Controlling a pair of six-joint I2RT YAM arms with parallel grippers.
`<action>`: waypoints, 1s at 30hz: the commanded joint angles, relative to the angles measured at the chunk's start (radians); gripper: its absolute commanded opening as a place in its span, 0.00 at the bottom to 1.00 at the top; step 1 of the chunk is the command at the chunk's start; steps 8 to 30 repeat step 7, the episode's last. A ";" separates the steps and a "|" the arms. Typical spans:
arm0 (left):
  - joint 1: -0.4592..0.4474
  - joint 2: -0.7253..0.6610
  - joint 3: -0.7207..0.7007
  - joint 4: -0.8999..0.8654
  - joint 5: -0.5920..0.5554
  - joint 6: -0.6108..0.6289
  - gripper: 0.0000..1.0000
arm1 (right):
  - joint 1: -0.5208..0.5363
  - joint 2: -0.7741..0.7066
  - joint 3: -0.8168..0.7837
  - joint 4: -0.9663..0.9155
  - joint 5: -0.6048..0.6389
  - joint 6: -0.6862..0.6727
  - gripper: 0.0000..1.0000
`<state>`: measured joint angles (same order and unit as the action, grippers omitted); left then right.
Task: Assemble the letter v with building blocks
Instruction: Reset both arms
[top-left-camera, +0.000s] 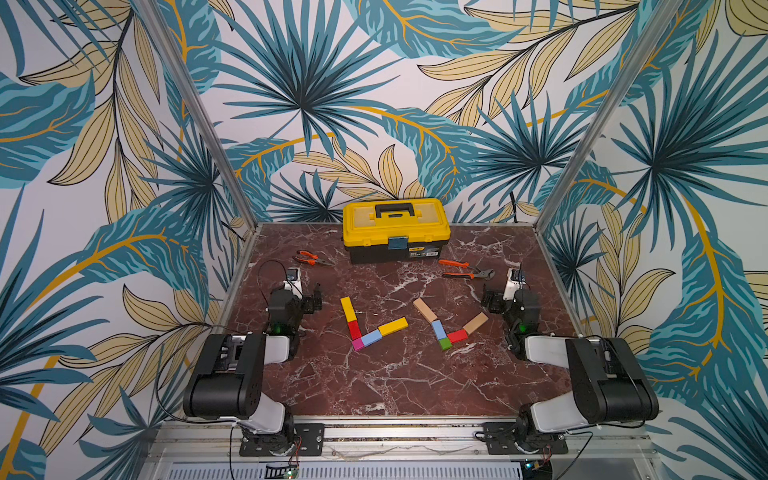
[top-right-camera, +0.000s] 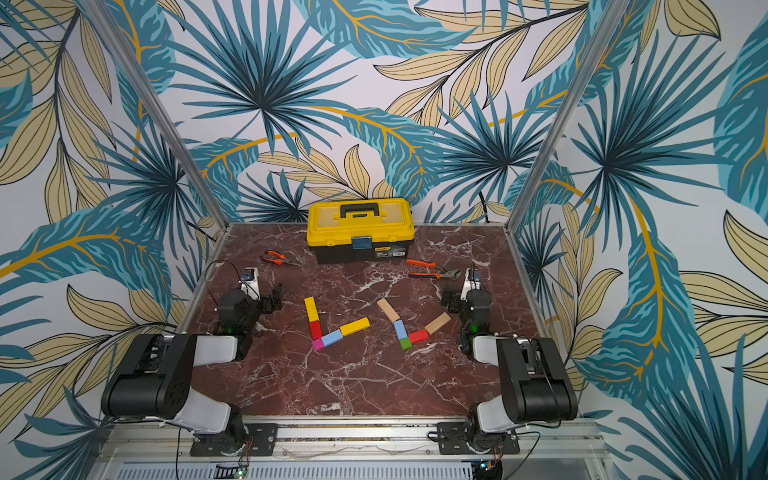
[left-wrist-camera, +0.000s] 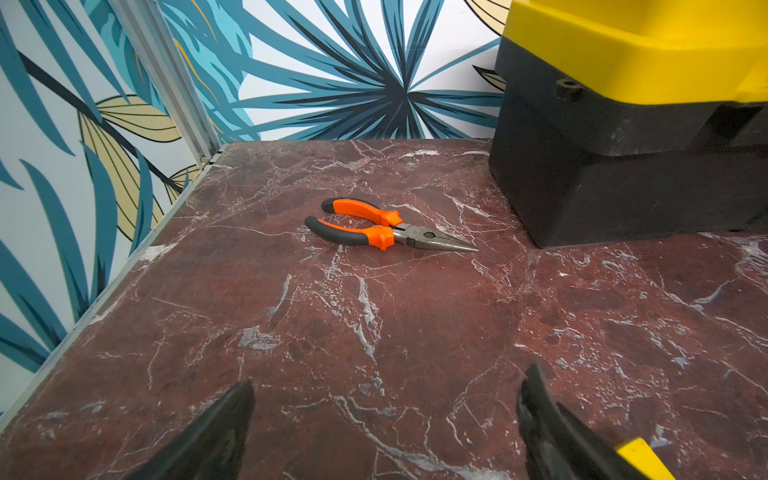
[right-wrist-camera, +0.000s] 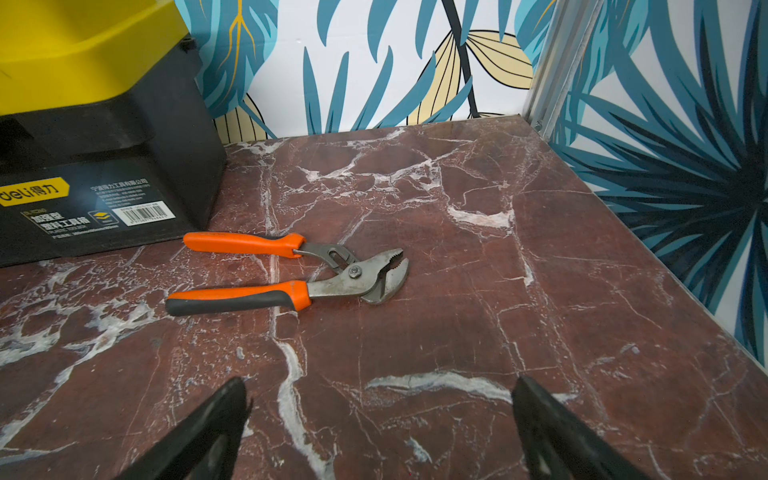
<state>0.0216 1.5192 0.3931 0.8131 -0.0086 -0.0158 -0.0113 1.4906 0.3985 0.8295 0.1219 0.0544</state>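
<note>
We are finding the toolbox sitting at the back middle of the table, against the rear wall. In front of it, the left pliers are lying off to the left and the right pliers off to the right. Nearer the front, two sets of five touching blocks are lying side by side and apart, each forming a V: the left group and the right group. The left gripper is hanging just outside the left group, the right gripper just outside the right group.
</note>
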 joint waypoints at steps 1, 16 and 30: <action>0.009 0.007 0.013 0.023 -0.013 -0.008 0.99 | 0.004 -0.001 0.014 -0.015 -0.008 -0.011 1.00; 0.009 0.007 0.013 0.023 -0.014 -0.008 0.99 | 0.004 -0.004 0.011 -0.010 -0.008 -0.011 1.00; 0.009 0.007 0.013 0.023 -0.014 -0.008 0.99 | 0.004 -0.004 0.011 -0.010 -0.008 -0.011 1.00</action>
